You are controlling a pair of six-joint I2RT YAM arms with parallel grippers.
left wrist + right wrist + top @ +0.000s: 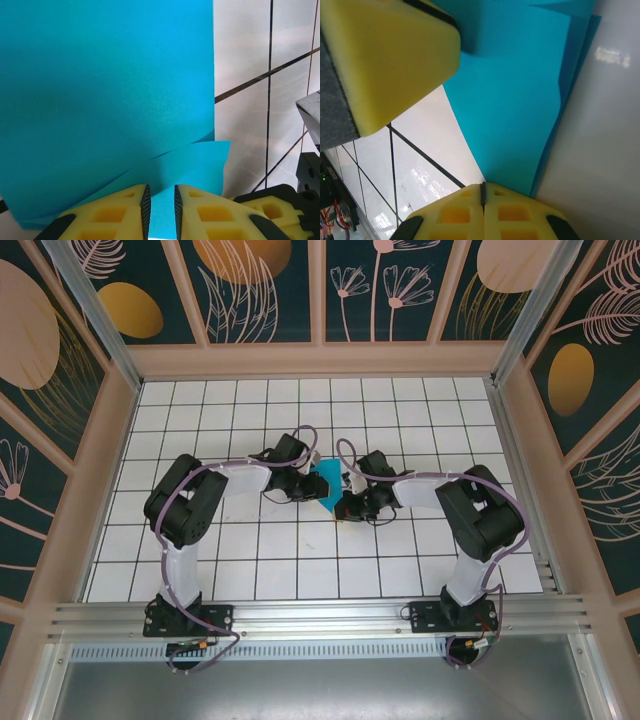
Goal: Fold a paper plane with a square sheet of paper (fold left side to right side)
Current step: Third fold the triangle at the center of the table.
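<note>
The square sheet of paper (326, 485) lies on the white gridded table (300, 550), partly doubled over: in the left wrist view one teal layer bows up over another, with no flat crease showing. The left gripper (160, 192) sits at the sheet's near edge on the left. Its jaws are a narrow gap apart with teal showing between them; I cannot tell whether its tips press the paper. The right gripper (483, 187) is at the sheet's opposite edge, jaws almost together with the sheet's edge probably pinched between them and tips right at the paper's border.

The likely risks:
- **Slipping:** the thin sheet is pinned only at its border, so a sideways drag by the left gripper could slide it, leaving the edges mismatched and the crease crooked.
- **Collision:** the two grippers are close together over the sheet and could knock each other.
</note>
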